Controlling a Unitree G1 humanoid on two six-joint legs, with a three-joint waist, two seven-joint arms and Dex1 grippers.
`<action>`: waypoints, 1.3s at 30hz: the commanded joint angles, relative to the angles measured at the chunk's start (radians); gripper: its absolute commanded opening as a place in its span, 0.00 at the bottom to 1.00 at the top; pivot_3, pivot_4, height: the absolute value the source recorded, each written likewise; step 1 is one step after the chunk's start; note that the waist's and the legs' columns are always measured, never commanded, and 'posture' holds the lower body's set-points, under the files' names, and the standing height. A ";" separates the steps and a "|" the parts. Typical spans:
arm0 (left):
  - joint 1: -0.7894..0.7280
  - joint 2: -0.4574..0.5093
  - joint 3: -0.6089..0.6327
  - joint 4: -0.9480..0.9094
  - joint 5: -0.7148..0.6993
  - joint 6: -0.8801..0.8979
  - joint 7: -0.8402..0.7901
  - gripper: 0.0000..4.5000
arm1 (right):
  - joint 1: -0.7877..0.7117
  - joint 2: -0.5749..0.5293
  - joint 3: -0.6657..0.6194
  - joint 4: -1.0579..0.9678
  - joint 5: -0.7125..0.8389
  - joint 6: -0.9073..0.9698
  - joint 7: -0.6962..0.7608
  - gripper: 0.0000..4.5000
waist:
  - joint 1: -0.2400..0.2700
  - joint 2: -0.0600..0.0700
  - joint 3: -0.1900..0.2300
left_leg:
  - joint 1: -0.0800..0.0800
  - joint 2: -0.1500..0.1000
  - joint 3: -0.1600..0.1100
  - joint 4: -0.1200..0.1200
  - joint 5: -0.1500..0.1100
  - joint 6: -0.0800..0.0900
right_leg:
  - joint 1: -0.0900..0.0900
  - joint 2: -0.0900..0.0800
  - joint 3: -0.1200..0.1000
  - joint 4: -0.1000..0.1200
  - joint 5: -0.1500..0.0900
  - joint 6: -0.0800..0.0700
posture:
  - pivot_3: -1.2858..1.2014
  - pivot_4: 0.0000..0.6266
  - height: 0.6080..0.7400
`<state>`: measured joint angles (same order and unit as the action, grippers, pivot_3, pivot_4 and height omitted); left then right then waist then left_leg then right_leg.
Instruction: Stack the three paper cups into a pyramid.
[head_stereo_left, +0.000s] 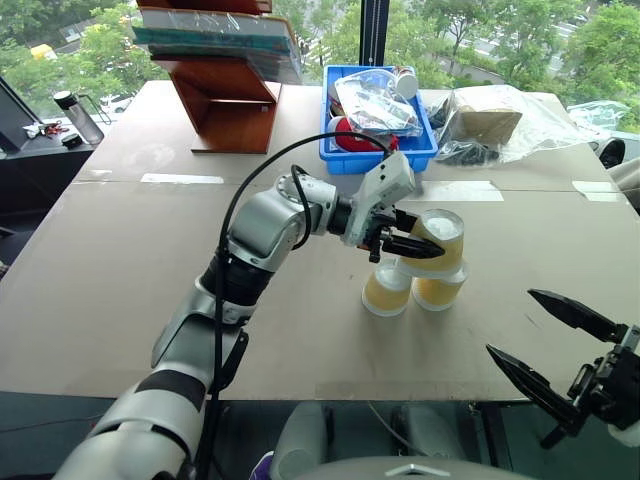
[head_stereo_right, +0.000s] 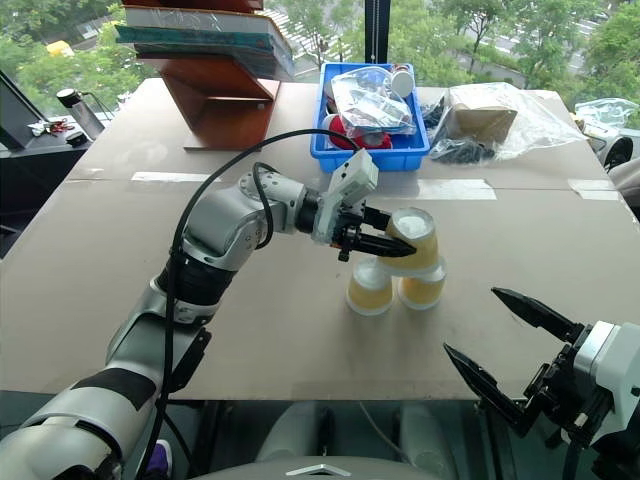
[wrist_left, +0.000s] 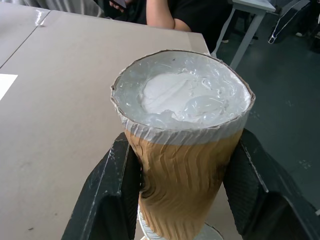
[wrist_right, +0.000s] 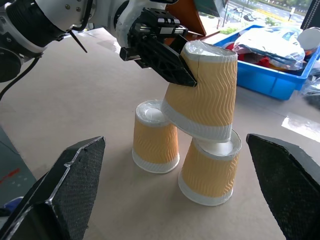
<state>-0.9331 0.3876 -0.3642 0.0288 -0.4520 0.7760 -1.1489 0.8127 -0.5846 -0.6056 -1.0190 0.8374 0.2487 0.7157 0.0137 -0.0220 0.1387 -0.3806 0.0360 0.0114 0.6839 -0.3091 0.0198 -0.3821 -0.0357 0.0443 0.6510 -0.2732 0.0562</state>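
Two paper cups stand upside down side by side mid-table, a small gap between them. The third paper cup (head_stereo_left: 443, 240) sits inverted and tilted on top of the right one, its rim resting on that cup's base. My left gripper (head_stereo_left: 432, 245) reaches in from the left and is shut on this top cup, a black finger (wrist_left: 112, 195) pressed against each side. The top cup's white base (wrist_left: 182, 95) faces up. My right gripper (head_stereo_left: 510, 322) hovers open near the table's front right, apart from the cups and holding nothing.
A blue bin (head_stereo_left: 330, 150) of plastic-wrapped clutter stands behind the cups. To its right is a clear bag holding a box (head_stereo_left: 490, 125), to its left a wooden stand (head_stereo_left: 230, 110). A water bottle (head_stereo_left: 80, 118) sits far left. A person (wrist_left: 165, 12) sits beyond the table.
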 joint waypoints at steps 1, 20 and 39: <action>-0.010 0.001 0.002 -0.036 0.011 0.000 0.002 0.77 | 0.021 0.011 -0.022 -0.028 -0.005 -0.034 0.015 1.00 | 0.000 0.000 0.000 | 0.000 0.000 0.000 0.000 0.000 0.000 | 0.000 0.000 0.000 0.000 0.000 0.000 | 0.52 0.24 1.00; 0.137 0.231 0.229 -0.255 -0.045 0.015 0.063 0.99 | -0.007 0.007 -0.010 0.077 -0.049 -0.072 0.103 1.00 | -0.001 0.002 0.001 | 0.000 0.001 -0.001 0.000 0.000 0.000 | 0.000 0.000 0.000 0.000 0.000 0.000 | 0.52 0.24 1.00; 1.114 0.168 0.669 -0.654 -0.159 -0.125 0.357 0.99 | -0.165 -0.208 -0.163 0.495 -0.044 0.003 0.333 1.00 | 0.003 0.004 0.002 | 0.002 0.002 0.001 -0.002 -0.001 0.001 | 0.002 -0.005 0.000 -0.002 -0.001 0.001 | 0.52 0.24 1.00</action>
<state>0.1648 0.5655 0.2705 -0.5634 -0.5907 0.6919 -0.8129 0.6479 -0.7793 -0.7309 -0.5293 0.7896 0.2420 1.0151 0.0164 -0.0183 0.1411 -0.3780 0.0376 0.0120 0.6817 -0.3103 0.0210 -0.3791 -0.0416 0.0436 0.6490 -0.2738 0.0569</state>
